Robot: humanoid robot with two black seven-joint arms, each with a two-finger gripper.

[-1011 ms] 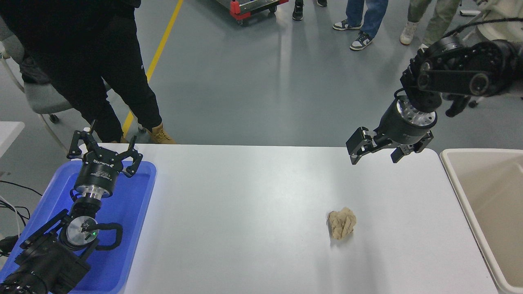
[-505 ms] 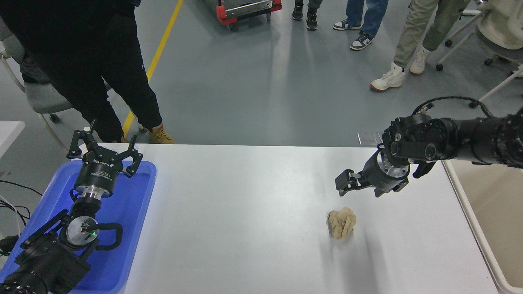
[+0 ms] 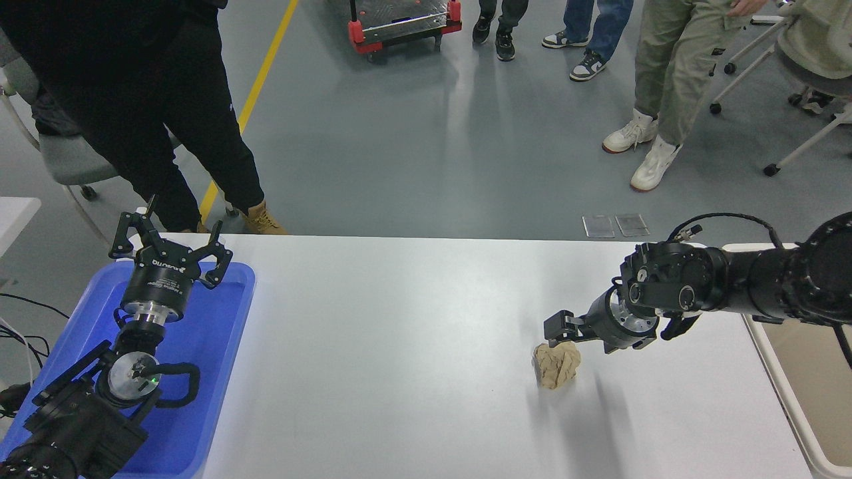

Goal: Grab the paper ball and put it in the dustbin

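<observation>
Paper ball (image 3: pixel 557 364), a wrinkly tan lump, sits on the white surface (image 3: pixel 399 359) right beneath the right end effector (image 3: pixel 564 331). That end effector has dropped lower and closer since a moment ago, fingers spread, hovering at the ball's top. Dustbin (image 3: pixel 792 399) waits off to its right.

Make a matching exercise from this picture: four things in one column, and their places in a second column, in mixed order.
Things:
1. paper ball
2. dustbin
3. left gripper
4. right gripper

Places:
A. over the blue tray
B. at the table's right edge
C. on the white table, right of the middle
D. just above the wad's far side

Pairs: 1-C, 2-B, 3-A, 4-D
</observation>
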